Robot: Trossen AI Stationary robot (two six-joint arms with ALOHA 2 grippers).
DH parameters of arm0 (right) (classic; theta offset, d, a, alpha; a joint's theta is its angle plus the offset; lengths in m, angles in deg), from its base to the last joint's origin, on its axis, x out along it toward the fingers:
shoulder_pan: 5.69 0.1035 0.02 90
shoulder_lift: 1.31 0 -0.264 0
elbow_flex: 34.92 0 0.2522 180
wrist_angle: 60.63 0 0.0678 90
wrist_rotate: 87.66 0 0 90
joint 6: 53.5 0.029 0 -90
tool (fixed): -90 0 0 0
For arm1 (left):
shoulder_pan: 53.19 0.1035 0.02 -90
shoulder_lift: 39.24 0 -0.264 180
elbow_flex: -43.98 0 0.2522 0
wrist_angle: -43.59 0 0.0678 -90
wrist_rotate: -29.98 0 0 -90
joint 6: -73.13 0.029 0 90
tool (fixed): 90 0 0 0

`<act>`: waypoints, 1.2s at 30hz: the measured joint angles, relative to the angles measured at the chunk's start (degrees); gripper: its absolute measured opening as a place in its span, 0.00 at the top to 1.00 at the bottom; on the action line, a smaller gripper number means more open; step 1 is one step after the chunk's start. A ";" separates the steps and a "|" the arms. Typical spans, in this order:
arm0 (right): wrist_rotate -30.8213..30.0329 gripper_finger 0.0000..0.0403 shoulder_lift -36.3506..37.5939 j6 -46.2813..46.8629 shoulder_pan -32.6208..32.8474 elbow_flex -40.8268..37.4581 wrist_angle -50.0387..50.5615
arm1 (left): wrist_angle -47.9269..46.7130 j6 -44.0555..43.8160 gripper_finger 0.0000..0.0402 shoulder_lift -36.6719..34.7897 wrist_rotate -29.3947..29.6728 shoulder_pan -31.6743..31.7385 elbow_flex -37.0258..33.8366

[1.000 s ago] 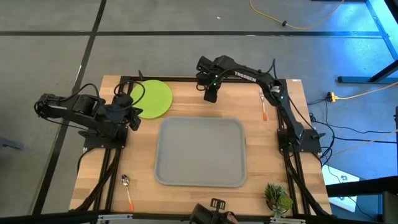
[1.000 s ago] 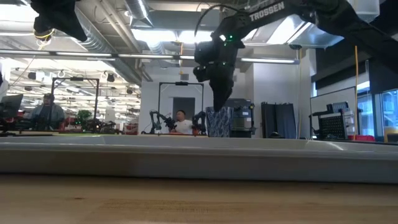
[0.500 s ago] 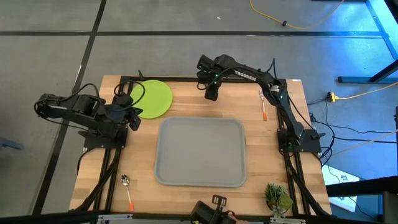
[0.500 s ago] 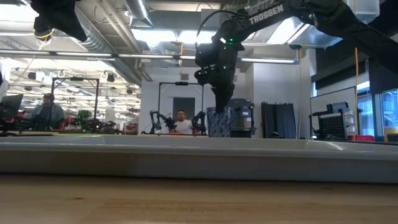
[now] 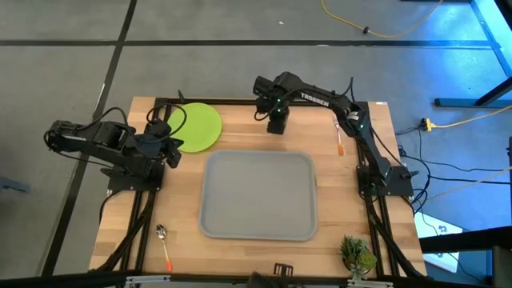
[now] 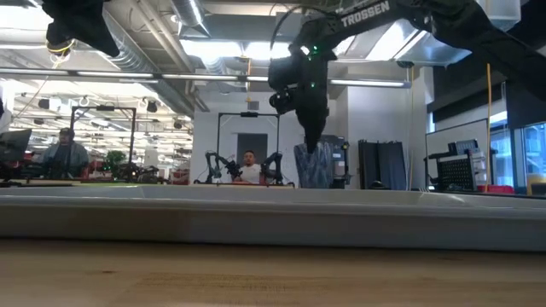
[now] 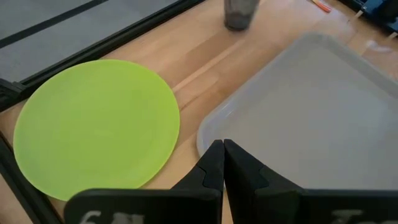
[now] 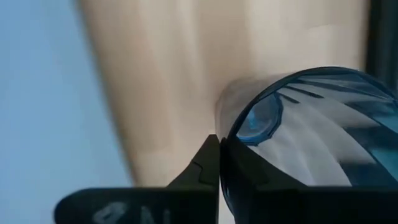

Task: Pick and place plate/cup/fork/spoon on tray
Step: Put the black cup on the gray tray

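The dark translucent cup [image 6: 314, 166] stands near the table's far edge, beyond the grey tray [image 5: 258, 228]. My right gripper [image 5: 276, 125] is over it, shut on its wall. The lime-green plate [image 5: 197, 126] lies flat at the far left. Just near it my left gripper [image 7: 222, 163] hovers shut and empty, by the tray's far left corner. The fork [image 5: 339, 138] lies at the far right. At the near left lies the spoon [image 5: 164, 242]. My right gripper pinches the cup's wall at the rim [image 8: 225, 134], one finger [image 8: 198, 169] outside it and the other inside. The fingers come from above, pointing down. The cup hangs below them, slightly tilted; the tray's rim hides its base in the low view.
A small potted plant [image 5: 357, 254] stands at the near right corner. Black frame rails [image 5: 136, 232] run along the table's left and right sides. Cables [image 5: 445, 122] trail off to the right. People sit far off in the room behind.
My right gripper has shifted a little toward the table's right edge, and the cup has moved that way with it and now leans slightly.
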 joint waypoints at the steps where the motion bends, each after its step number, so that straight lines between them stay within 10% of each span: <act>1: 0.00 0.97 0.00 -0.09 0.69 1.42 1.80 | 0.00 0.00 1.00 0.00 -0.02 0.00 0.00; 22: 4.69 0.97 13.94 10.77 18.33 8.13 9.42 | -0.04 1.25 1.00 -0.02 -0.16 -0.02 -0.02; 36: 1.14 0.97 28.03 32.72 24.71 -20.37 0.19 | 1.20 5.32 1.00 -0.02 -0.74 -0.02 -0.02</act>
